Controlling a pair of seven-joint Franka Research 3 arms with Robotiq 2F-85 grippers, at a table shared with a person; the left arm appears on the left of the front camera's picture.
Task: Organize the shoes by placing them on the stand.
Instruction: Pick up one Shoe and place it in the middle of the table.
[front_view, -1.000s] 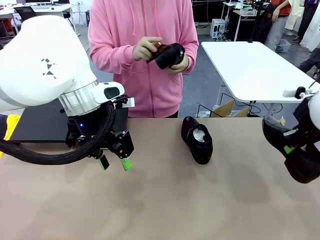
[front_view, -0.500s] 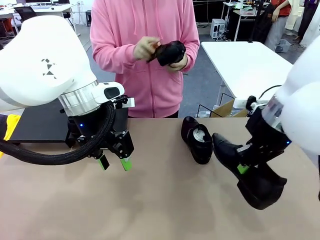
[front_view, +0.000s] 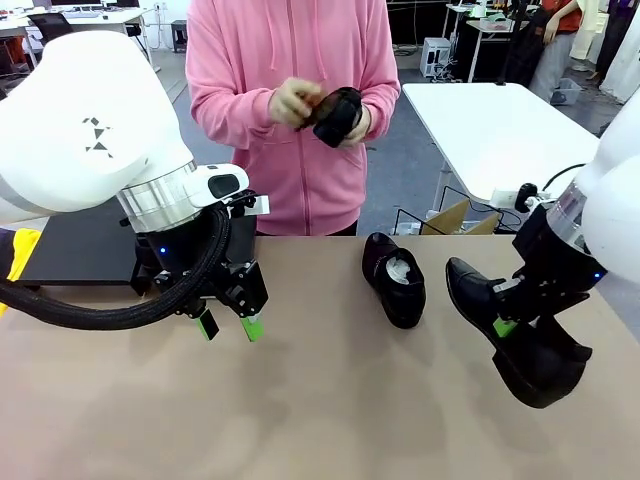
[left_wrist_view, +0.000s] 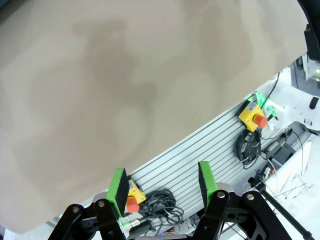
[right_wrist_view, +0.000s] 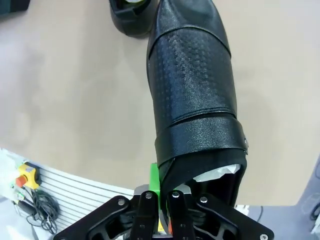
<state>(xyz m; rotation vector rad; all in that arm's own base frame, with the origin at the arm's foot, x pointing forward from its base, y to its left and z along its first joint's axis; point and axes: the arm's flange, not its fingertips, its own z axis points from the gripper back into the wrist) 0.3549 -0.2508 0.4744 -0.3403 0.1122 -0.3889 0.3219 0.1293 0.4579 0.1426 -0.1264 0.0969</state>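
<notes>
My right gripper (front_view: 506, 326) is shut on the side rim of a glossy black shoe (front_view: 525, 345) and holds it tilted above the table's right side, toe pointing up and left. In the right wrist view this shoe (right_wrist_view: 192, 95) stretches away from the gripper (right_wrist_view: 162, 200), white paper showing in its opening. A second shoe (front_view: 394, 279) lies on the table near the middle, also seen as a heel (right_wrist_view: 131, 19) in the right wrist view. The person holds a third shoe (front_view: 338, 113) in both hands at chest height. My left gripper (front_view: 228, 326) hangs open over the table's left part, nothing between its fingers (left_wrist_view: 119, 186). The black stand (front_view: 70, 248) lies behind the left arm.
The tan table (front_view: 330, 400) has free room in the middle and front. A white table (front_view: 500, 130) stands behind on the right. A yellow object (front_view: 20, 255) shows at the far left edge. Below the table's near edge hang cables and an emergency stop button (left_wrist_view: 252, 119).
My right arm swung in from the right edge over the table with the shoe, then eased slightly back right. The person's hands shifted on their shoe. The left arm stayed still.
</notes>
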